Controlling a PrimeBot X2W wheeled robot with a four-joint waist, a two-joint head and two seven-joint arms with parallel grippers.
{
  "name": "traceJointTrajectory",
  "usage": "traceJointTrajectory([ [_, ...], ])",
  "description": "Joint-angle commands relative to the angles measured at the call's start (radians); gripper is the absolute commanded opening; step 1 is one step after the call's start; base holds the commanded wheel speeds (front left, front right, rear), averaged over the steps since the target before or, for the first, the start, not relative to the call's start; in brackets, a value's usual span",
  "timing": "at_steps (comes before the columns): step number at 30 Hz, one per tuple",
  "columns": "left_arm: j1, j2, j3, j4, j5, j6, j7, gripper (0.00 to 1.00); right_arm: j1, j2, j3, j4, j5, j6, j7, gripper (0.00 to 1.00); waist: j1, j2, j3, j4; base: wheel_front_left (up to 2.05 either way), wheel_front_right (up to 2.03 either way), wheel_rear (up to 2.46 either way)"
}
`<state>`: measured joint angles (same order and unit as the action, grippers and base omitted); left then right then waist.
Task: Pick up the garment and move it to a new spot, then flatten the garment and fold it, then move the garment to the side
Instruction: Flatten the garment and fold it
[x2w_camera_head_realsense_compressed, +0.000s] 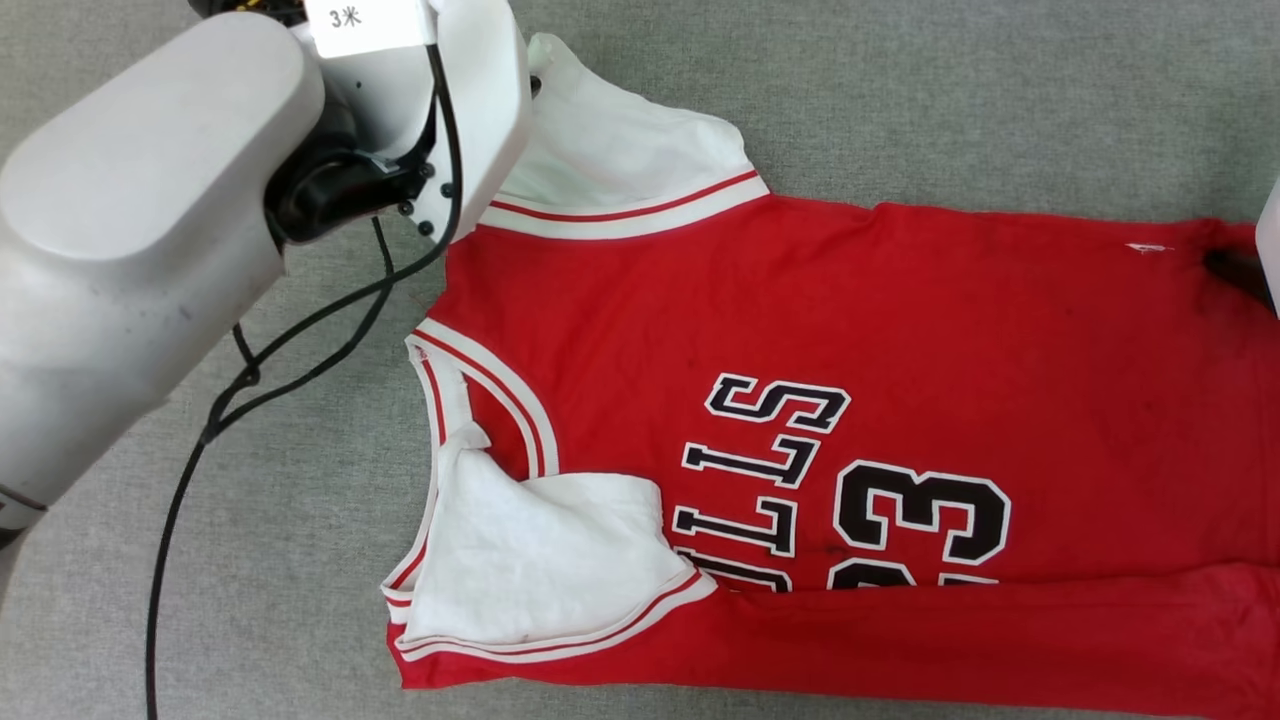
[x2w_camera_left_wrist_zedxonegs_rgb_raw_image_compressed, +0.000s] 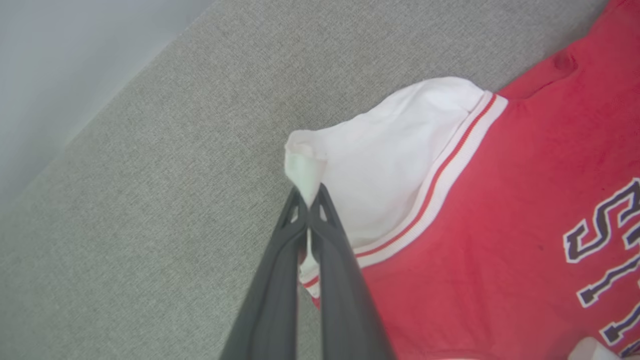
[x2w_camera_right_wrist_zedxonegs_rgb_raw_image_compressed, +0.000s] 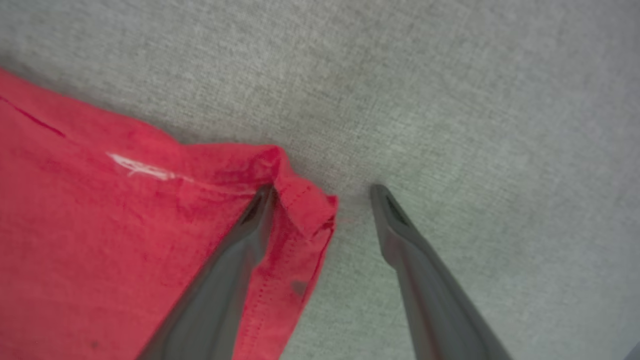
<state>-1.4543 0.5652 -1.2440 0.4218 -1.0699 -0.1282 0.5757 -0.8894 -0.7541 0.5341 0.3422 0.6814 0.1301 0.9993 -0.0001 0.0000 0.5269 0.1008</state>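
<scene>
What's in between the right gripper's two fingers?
In the right wrist view, a red corner of the garment pokes partway into the gap of the open right gripper; the rest is bare grey surface.

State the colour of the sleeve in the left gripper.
The sleeve is white; best in left wrist view.

Garment (x2w_camera_head_realsense_compressed: 900, 300) hem past right edge, lettering (x2w_camera_head_realsense_compressed: 760, 460) (number (x2w_camera_head_realsense_compressed: 920, 510) too) partly folded under

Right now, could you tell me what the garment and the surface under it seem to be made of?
The garment: soft matte cloth, perhaps cotton; it wrinkles and folds limply. The surface: grey woven fabric, matte, with a visible speckled weave.
</scene>
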Motion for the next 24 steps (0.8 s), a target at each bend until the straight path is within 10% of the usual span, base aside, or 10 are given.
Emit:
traceJointTrajectory([
  [1,-0.015,0.012,-0.004,-0.006,-0.003,-0.001,-0.008,0.00,0.062,0.037,0.053,0.025,0.018,0.002,-0.007,1.00,0.0001,0.0000,0.003,0.001,0.00,0.00,0.00],
  [2,-0.014,0.015,-0.007,-0.008,-0.004,-0.001,-0.009,0.00,0.066,0.041,0.063,0.029,0.026,0.002,-0.015,0.31,0.0001,0.0000,0.002,-0.002,0.00,0.00,0.00],
  [3,-0.011,0.017,-0.009,-0.010,-0.006,-0.001,-0.010,0.00,0.065,0.044,0.063,0.032,0.031,0.002,-0.032,0.00,0.0001,0.0000,-0.001,-0.005,0.00,0.00,0.00],
  [24,0.314,0.183,-0.035,-0.201,-0.012,0.000,-0.110,0.00,0.286,-0.056,0.062,-0.025,0.130,0.000,-0.420,0.00,0.0001,0.0000,-0.309,-0.021,0.00,0.00,0.00],
])
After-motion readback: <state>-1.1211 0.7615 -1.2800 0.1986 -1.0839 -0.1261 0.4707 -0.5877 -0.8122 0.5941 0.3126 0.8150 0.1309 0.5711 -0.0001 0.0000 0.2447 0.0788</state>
